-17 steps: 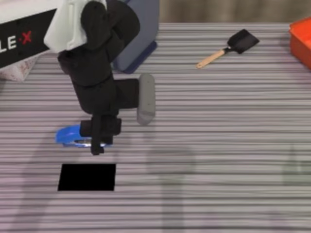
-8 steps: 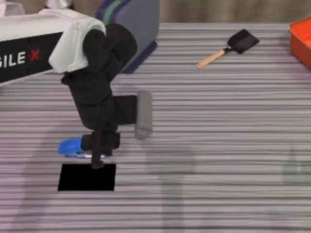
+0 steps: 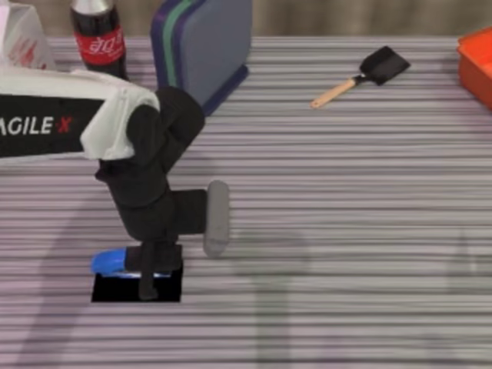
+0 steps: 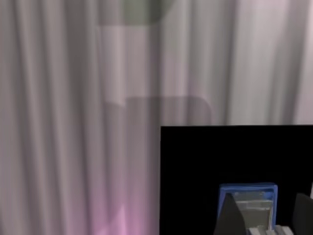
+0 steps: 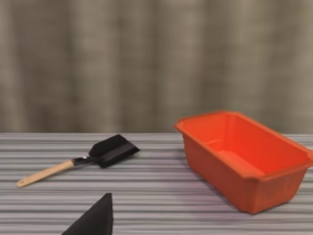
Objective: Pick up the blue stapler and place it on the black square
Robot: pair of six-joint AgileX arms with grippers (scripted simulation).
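Note:
The blue stapler [image 3: 110,261] lies crosswise over the far edge of the black square [image 3: 115,290] near the table's front left. My left gripper [image 3: 147,289] reaches down from above and is shut on the stapler's right part. The left wrist view shows the stapler's blue end and silvery underside [image 4: 247,195] between the two dark fingers, with the black square [image 4: 195,171] behind it. Whether the stapler touches the square I cannot tell. My right arm is outside the top view; one dark fingertip [image 5: 100,215] of it shows, far off to one side, with nothing by it.
A cola bottle [image 3: 98,38] and a navy-grey case [image 3: 204,46] stand at the back left. A black-headed shovel [image 3: 369,73] lies at the back right, beside an orange bin [image 3: 478,61]. The right wrist view faces that bin [image 5: 244,161] and shovel [image 5: 98,154].
My left gripper has carried the stapler toward the table's front, from behind the black square to over its far edge. The arm has moved toward the front too, uncovering the bottle and more of the case.

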